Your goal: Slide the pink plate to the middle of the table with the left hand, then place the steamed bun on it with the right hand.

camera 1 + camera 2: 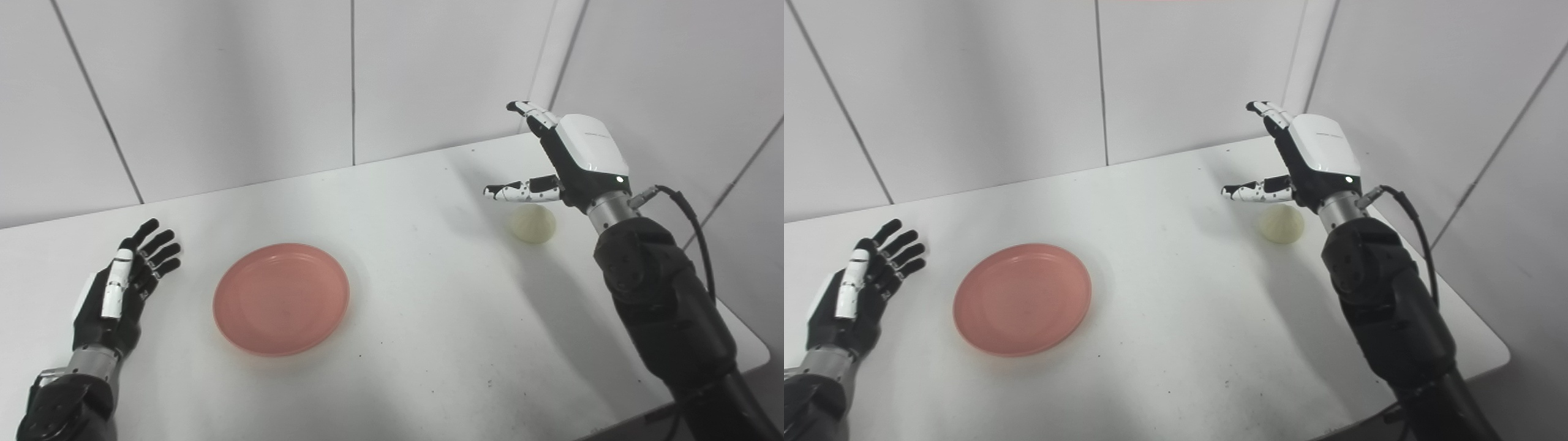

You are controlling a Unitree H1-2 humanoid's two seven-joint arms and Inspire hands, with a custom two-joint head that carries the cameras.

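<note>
Resting on the white table (429, 343), the pink plate (281, 298) lies upright and empty, left of the table's middle and nearer the near edge than the far one. The left hand (122, 288) lies low over the table at the left, just beside the plate but apart from it, palm turned toward the plate, its fingers (160, 242) spread and extended toward the far wall; it holds nothing. The bun (531, 223), pale and domed, sits on the table at the far right, well apart from the plate. The right hand (566, 159) is raised above the table directly behind and over the bun, white back plate facing right and upward, with a small green light lit near the wrist. Its thumb (520, 190) points left, just above the bun's far-left side, while the other fingers (531, 111) reach up and away toward the wall (245, 92); the hand is spread wide and grips nothing. Whether the thumb touches the bun cannot be told. A black cable (692, 220) loops from the right wrist down along the forearm. Grey tiled walls meet at the corner behind the table's far right end.
</note>
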